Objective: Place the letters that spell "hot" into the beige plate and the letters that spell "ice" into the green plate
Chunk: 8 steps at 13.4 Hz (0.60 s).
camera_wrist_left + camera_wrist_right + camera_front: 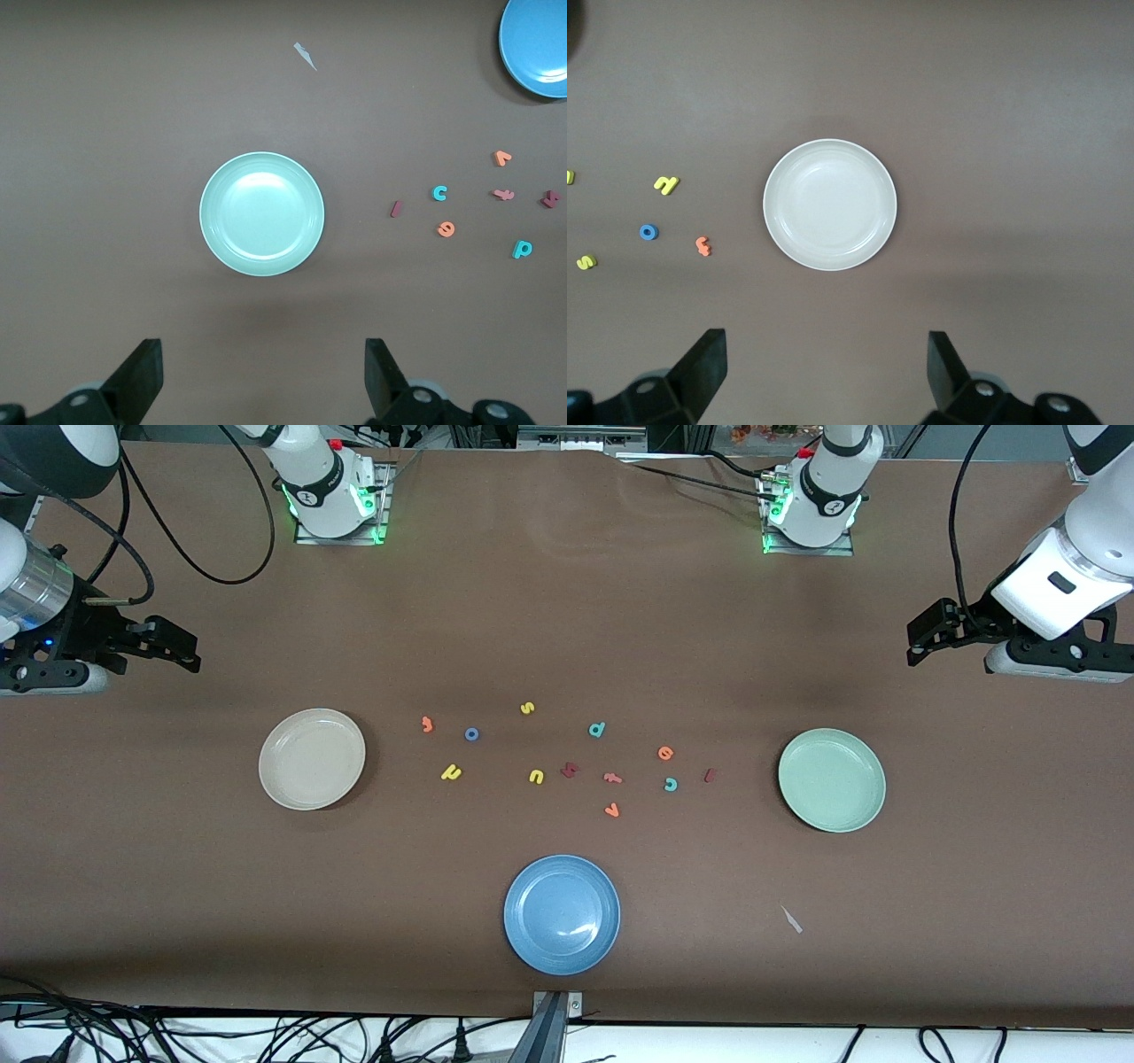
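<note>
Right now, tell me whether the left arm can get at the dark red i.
Probably yes. The left claw hangs open over bare table near the green plate, and the dark red i lies alone beside that plate, apart from the teal c, nothing covering it.

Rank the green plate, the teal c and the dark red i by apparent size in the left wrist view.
1. green plate, by far the largest
2. teal c and dark red i: both tiny, too alike to rank

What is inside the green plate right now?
Nothing yet. The green plate has no letters in it, and its whole bowl shows, so nothing is hidden there. The dark red i, teal c and orange e lie on the table beside it.
</note>
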### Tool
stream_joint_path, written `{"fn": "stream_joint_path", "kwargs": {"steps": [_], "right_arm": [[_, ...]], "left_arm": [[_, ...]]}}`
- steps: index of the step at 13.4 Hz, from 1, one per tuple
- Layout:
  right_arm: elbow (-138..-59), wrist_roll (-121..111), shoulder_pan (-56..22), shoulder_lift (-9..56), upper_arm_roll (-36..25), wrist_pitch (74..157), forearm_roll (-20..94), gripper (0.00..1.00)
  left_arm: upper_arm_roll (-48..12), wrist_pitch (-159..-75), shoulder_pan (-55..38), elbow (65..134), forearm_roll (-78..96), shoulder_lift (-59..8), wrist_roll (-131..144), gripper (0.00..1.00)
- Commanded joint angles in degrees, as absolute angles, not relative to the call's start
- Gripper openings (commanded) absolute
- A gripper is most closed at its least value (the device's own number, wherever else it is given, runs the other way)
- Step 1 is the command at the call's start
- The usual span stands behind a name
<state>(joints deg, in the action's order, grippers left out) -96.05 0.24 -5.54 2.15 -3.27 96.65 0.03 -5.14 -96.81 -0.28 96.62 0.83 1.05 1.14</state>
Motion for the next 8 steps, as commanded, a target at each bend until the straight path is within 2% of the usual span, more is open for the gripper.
{"fn": "stream_joint_path", "kwargs": {"steps": [1, 8], "right_arm": [[-95.80, 0.53, -5.54, 2.02, -3.16, 96.33, -0.79, 1.00], [-95.80, 0.62, -5.45, 1.93, -3.16, 96.24, -0.70, 1.00]], "left_arm": [[-5.27, -97.47, -0.09, 97.03, 0.97, 1.49, 1.32, 1.00], [-5.36, -98.26, -0.09, 96.59, 0.97, 0.70, 2.37, 1.00]]}}
